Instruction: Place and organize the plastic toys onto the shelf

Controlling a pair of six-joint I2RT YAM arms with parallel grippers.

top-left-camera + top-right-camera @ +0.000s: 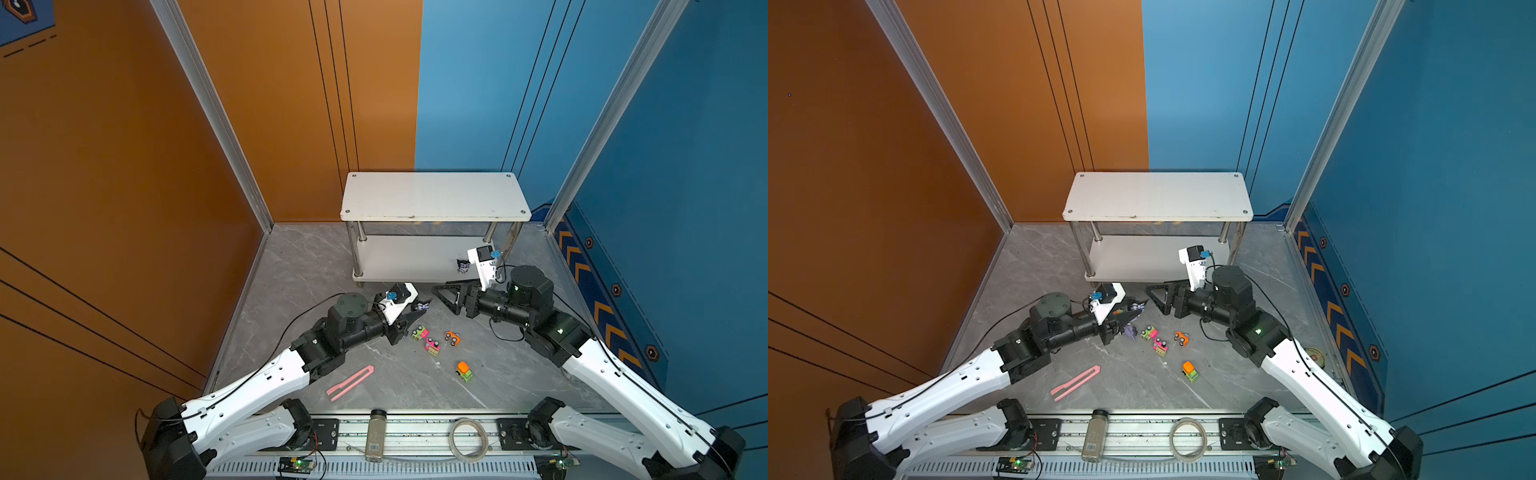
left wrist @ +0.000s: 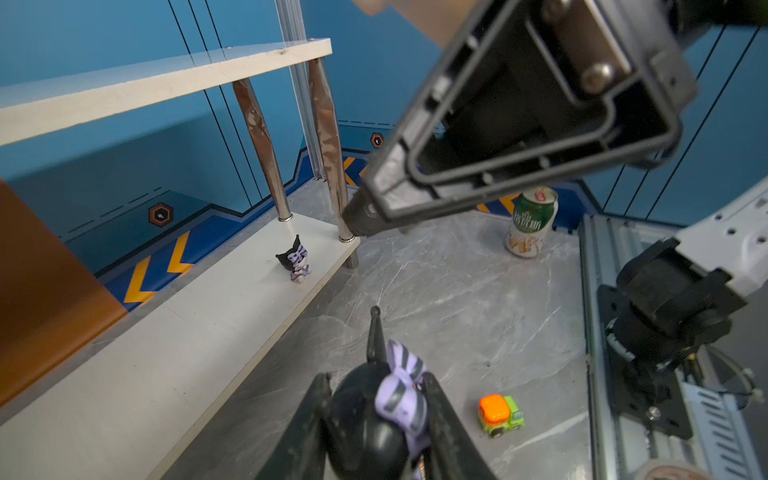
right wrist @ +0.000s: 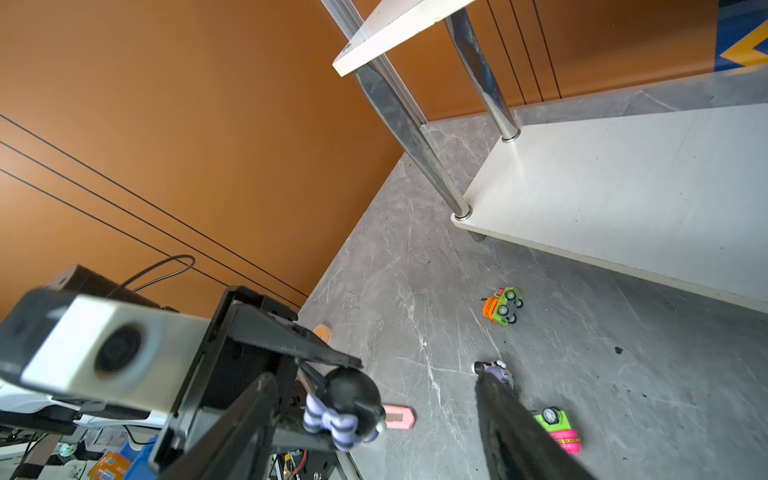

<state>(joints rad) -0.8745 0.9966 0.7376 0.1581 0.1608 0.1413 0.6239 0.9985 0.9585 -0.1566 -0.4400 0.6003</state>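
My left gripper (image 2: 374, 384) is shut on a purple-black figurine (image 2: 382, 411) and holds it above the floor in front of the shelf (image 1: 432, 195); the same figurine (image 1: 423, 306) shows in a top view. My right gripper (image 3: 370, 382) stands open just right of it, its fingers (image 3: 498, 407) wide apart and touching nothing. A second figurine (image 1: 463, 266) stands on the shelf's lower board (image 2: 166, 353). A third figurine (image 1: 1131, 331) lies on the floor by the left gripper. Several neon cars (image 1: 433, 345) are scattered on the floor, one orange-green car (image 1: 464, 371) nearer the front.
A pink strip (image 1: 351, 382) lies on the floor at front left. A grey bottle (image 1: 376, 434) and a coiled ring (image 1: 467, 438) rest on the front rail. A green can (image 2: 532, 222) stands by the right wall. Walls close in on both sides.
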